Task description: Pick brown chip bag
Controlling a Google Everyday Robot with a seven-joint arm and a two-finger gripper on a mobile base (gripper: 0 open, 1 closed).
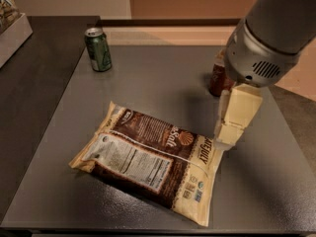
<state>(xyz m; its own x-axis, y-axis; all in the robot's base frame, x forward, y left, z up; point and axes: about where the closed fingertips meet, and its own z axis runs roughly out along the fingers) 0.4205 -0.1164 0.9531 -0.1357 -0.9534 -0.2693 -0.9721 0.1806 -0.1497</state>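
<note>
The brown chip bag lies flat on the grey table, dark brown with cream edges, a white nutrition label and an orange shell logo. My gripper hangs from the grey arm at the right, its cream fingers pointing down high above the bag's right edge. It holds nothing that I can see.
A green can stands at the table's back left. A red-brown can stands behind the gripper, partly hidden by the arm. A white box sits on the dark counter at far left.
</note>
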